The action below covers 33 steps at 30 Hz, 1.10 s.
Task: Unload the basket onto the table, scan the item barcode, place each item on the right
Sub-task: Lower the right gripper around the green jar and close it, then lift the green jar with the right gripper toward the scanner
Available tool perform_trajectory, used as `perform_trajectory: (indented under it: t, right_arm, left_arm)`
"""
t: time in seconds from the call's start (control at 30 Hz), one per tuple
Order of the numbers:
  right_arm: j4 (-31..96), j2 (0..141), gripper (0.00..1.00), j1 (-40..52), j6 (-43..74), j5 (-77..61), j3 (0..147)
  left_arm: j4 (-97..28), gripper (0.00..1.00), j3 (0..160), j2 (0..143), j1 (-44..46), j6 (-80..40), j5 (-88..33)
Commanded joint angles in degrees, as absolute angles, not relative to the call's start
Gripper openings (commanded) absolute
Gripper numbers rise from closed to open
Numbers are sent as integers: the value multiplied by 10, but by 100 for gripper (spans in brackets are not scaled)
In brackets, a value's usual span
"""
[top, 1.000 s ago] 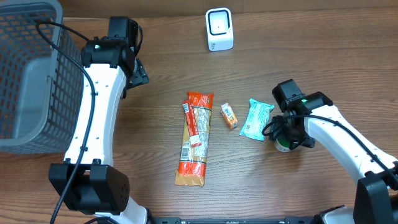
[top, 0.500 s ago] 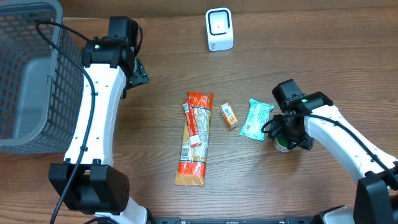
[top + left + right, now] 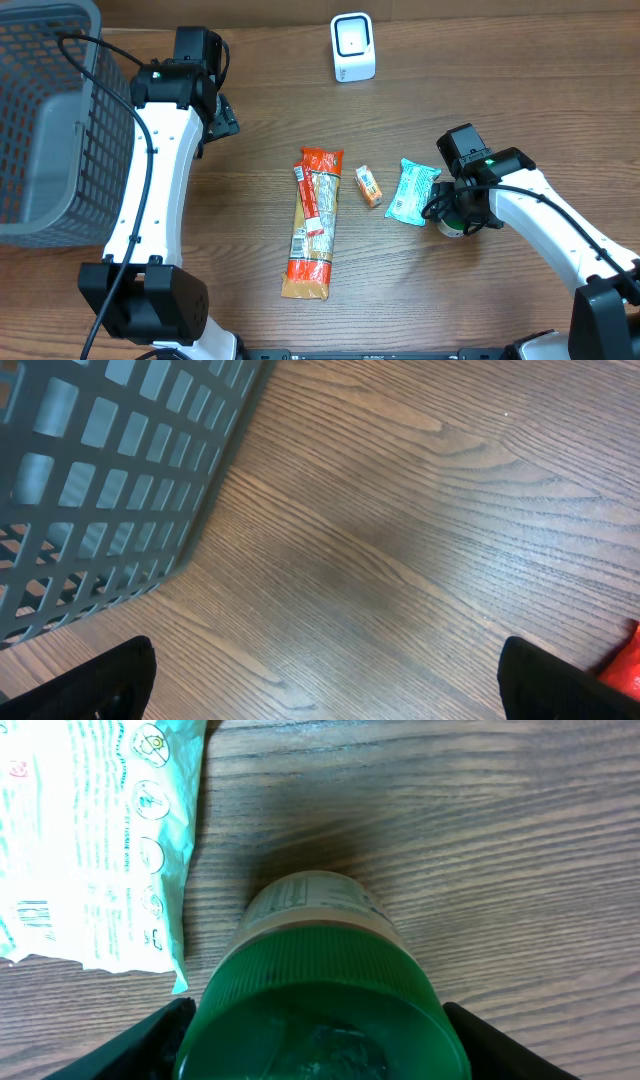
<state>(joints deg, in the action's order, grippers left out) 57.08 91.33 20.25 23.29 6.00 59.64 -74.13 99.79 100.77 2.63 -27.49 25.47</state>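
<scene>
A jar with a ribbed green lid (image 3: 315, 970) stands on the wooden table beside a teal packet (image 3: 95, 840). My right gripper (image 3: 318, 1025) is open around the jar's lid, one finger to each side. From overhead the right gripper (image 3: 458, 212) covers most of the jar (image 3: 450, 229). The white scanner (image 3: 353, 47) stands at the back of the table. My left gripper (image 3: 222, 118) hangs open near the basket, and in the left wrist view the left gripper (image 3: 325, 680) has only bare wood between its fingers.
A grey mesh basket (image 3: 45, 120) fills the left side, its corner (image 3: 110, 480) close to my left gripper. A long orange pasta pack (image 3: 312, 222), a small orange packet (image 3: 369, 186) and the teal packet (image 3: 412, 190) lie mid-table.
My right gripper and the jar have shifted slightly toward the back of the table. The left arm has not moved.
</scene>
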Motion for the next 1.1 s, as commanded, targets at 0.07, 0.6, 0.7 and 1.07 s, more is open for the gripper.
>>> perform_trajectory:
  t: [0.07,0.6,0.7,1.07]
  right_arm:
    - [570,908,82,202,272,64,594]
    - [546,908,82,202,288,66,585]
    - [529,908,81,202,288,66,569]
    - [476,908,70,202,287,71,536]
  left_arm:
    - [-741,100,1005,1004,30,-277,254]
    - [-741,100,1005,1004,30,-277,254]
    - [-741,100,1005,1004,30,-277,254]
    - [-741,100,1005,1004,30,-277,254]
